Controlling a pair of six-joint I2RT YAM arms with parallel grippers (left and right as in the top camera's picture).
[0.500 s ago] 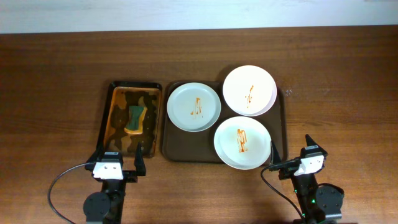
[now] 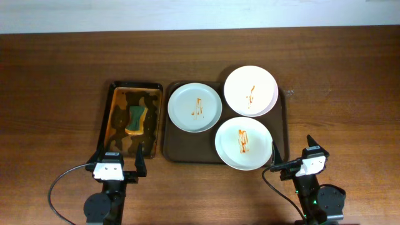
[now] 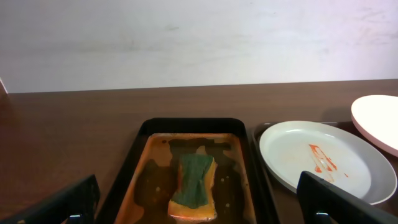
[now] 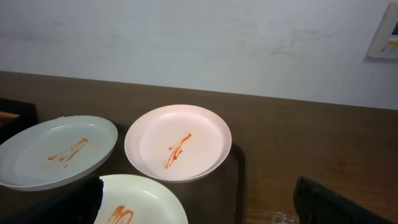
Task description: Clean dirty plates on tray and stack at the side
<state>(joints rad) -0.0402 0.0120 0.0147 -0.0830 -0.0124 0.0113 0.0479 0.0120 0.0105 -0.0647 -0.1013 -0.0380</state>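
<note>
Three dirty plates with orange sauce streaks lie on the brown tray (image 2: pixel 169 147): a pale green one (image 2: pixel 194 107) at the left, a pinkish-white one (image 2: pixel 250 91) at the back right, and a pale one (image 2: pixel 244 143) at the front. A green-topped yellow sponge (image 2: pixel 135 119) lies in the small black tray (image 2: pixel 106 115) of brownish water. My left gripper (image 2: pixel 116 164) is open and empty near the front edge, below the sponge tray. My right gripper (image 2: pixel 300 161) is open and empty to the front right of the brown tray.
The sponge (image 3: pixel 193 186) and the green plate (image 3: pixel 323 158) show in the left wrist view. The pink plate (image 4: pixel 177 142) shows in the right wrist view. Bare wooden table (image 2: pixel 337 94) lies right of the tray and a white wall stands behind.
</note>
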